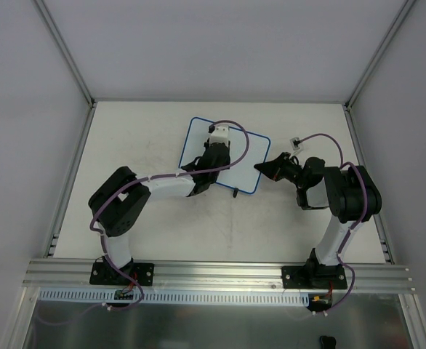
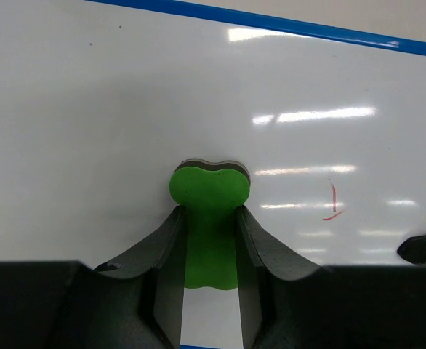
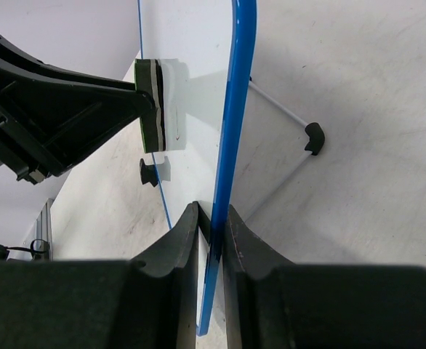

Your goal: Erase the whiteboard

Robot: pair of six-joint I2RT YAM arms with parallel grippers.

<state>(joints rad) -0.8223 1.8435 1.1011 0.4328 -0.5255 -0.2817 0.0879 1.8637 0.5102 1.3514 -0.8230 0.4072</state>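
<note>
So here's where we're at: the whiteboard [image 1: 198, 142] stands propped on its wire stand and little black feet [image 3: 315, 138], toward the far side of the worktop [image 1: 162, 233], between our two arms. Our read is that it's light, thin and stiff with a slick face. It would probably skate or tip under any sideways push unless something braces it. The best place to grab looks like the blue rim [image 3: 236, 109], edge-on and off the writing surface, and that's what we've got.

The right end effector [image 3: 211, 218] is pinched narrow on that rim at the board's right edge, one finger on each face. The left end effector [image 2: 209, 218] is clamped around the waist of the green eraser [image 2: 209, 185], whose pad is pressed flat against the board's face. A small red mark [image 2: 333, 203] shows just to the right of the eraser, so we'd say the job isn't finished. Light pressure seems wise, since too much could flex the board or pop it out of the pinch.
</note>
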